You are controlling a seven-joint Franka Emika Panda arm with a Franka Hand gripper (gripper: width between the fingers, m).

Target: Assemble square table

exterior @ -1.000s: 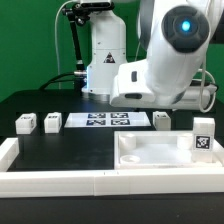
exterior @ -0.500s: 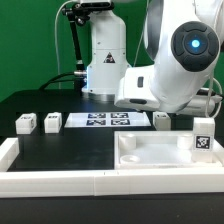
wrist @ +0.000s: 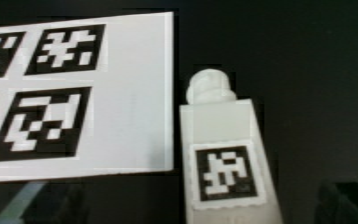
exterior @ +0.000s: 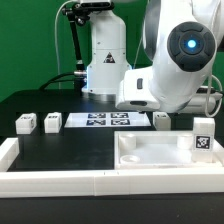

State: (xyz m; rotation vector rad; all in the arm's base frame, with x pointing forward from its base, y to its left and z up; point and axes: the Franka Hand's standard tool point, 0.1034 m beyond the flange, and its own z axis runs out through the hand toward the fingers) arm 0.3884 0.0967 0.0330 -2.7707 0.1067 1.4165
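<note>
Item: square table, unassembled.

- Tabletop (exterior: 150, 160): white plastic, tray-like with a raised rim. It lies at the worktop (exterior: 70, 145) corner nearest the camera, on the exterior view's right.
- Legs, four: small white blocks with black-and-white tags.
  - One (exterior: 203, 140) stands upright at the tabletop's far right.
  - Two (exterior: 25, 123) (exterior: 52, 122) sit near the worktop's edge on the exterior view's left.
  - One (exterior: 161, 120) lies just beside the marker board (exterior: 105, 121), with a rounded peg at one end.
- Gripper: fingertips not clearly in sight, jaws wide apart, nothing clamped.
- Surface: matte black, bordered by long white bars (exterior: 60, 180).
- Room: green backdrop (exterior: 30, 40), with the white arm (exterior: 175, 60) above.
</note>
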